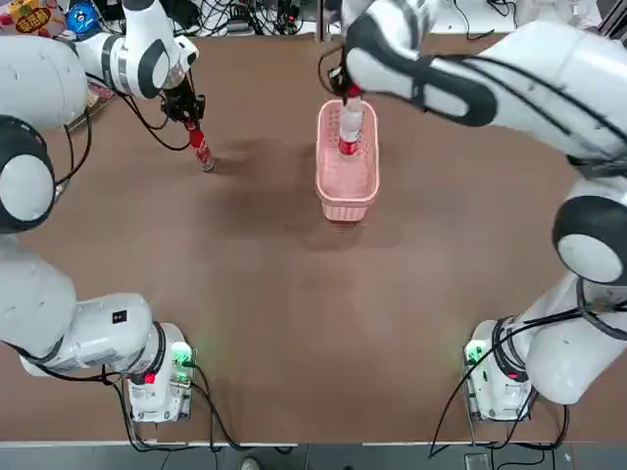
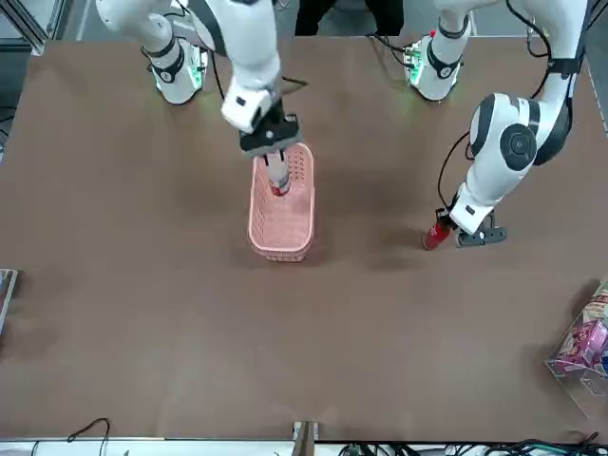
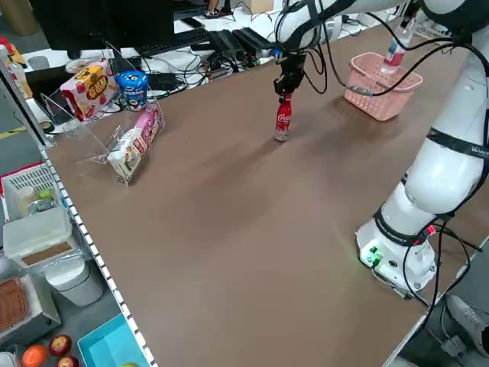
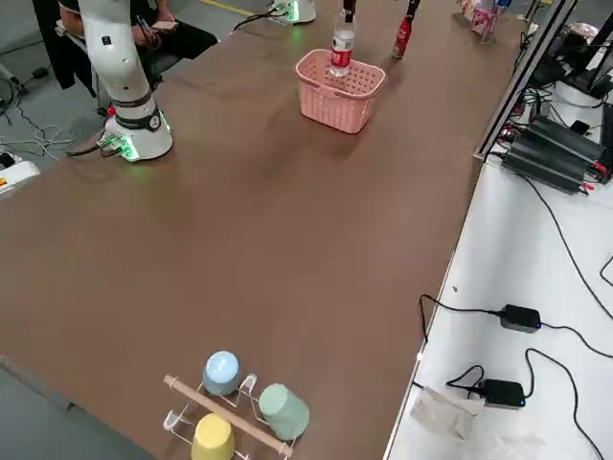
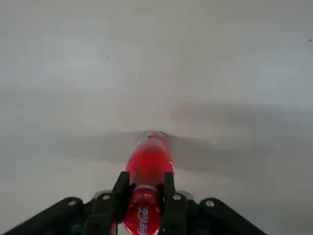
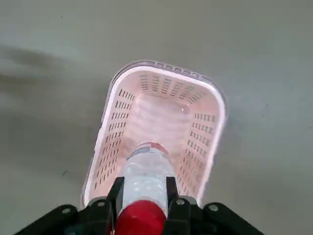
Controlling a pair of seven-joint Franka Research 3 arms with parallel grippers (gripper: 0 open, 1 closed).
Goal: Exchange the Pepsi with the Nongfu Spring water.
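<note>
The Coca-Cola (image 1: 201,147), a slim all-red bottle, stands on the table at the far left, its base at the tabletop. My left gripper (image 1: 186,108) is shut on its upper part, and the black fingers (image 5: 120,196) clamp the Coca-Cola (image 5: 146,171) on both sides. The Nongfu Spring water (image 1: 350,132), clear with a red label band, hangs upright with its lower end inside the pink basket (image 1: 345,201) at far centre. My right gripper (image 1: 348,93) is shut on its top, the Nongfu Spring water (image 6: 146,181) over the basket (image 6: 200,132). Whether it touches the basket floor cannot be told.
A clear rack of snack packets (image 3: 114,130) stands near the table's far left edge, beyond the Coca-Cola. A cup rack with three cups (image 4: 230,402) sits on the right side of the table. Cables and boxes lie past the far edge.
</note>
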